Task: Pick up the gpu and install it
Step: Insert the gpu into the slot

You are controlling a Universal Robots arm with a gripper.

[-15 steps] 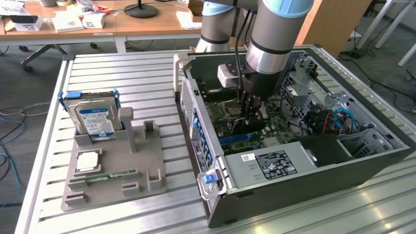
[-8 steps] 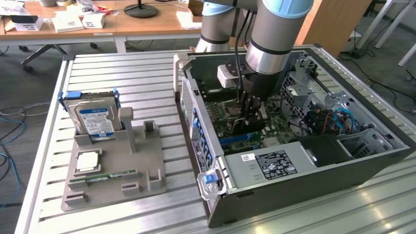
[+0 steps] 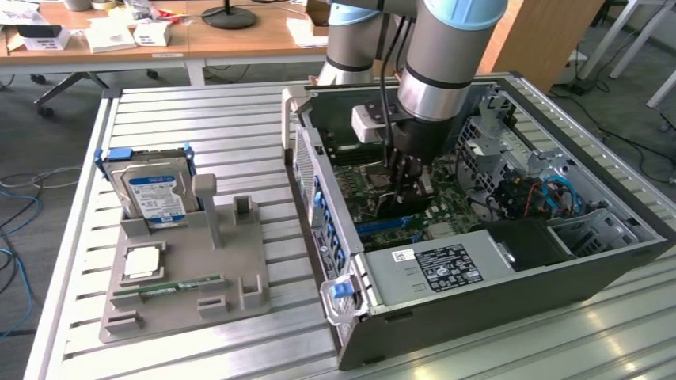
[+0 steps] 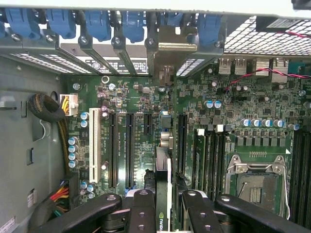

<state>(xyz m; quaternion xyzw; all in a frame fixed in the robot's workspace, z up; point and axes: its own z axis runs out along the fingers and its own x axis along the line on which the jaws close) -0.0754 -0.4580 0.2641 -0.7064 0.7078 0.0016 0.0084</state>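
A ribbed metal table [image 3: 190, 119] carries everything, and behind it stands a wooden desk [image 3: 158, 39] with boxes and papers. On the exterior view's right half of the table, an open computer case [image 3: 591, 269] lies on its side with the interior facing up. The robot arm [image 3: 449, 71] comes straight down into it. The green motherboard [image 4: 141, 97] covers the case floor, and a boxy grey power supply [image 3: 444, 265] with a black label sits at the near end. Toward the exterior view's left, well apart from the case, a grey holder tray [image 3: 185, 269] rests on the table. A silver hard drive [image 3: 157, 194] with a blue-white label stands upright at the tray's far end.

The gripper [image 3: 407, 194] hangs low inside the case, above the board. In the wrist view the gripper [image 4: 163, 204] is clenched on the gpu [image 4: 163, 165], with black fingers [image 4: 141, 208] on either side of it. The card is seen edge-on, standing upright over the board. It lies between a pair of long black expansion slots [image 4: 129, 150] and another black slot [image 4: 182, 145]. Whether its lower edge touches the board cannot be told. Beyond the black pair is a white slot [image 4: 94, 145], and blue slot latches [image 4: 97, 24] line the rear wall. The processor socket [image 4: 255, 182] is open. On the tray lie a square processor chip [image 3: 142, 261] and a slim green memory stick [image 3: 169, 289]
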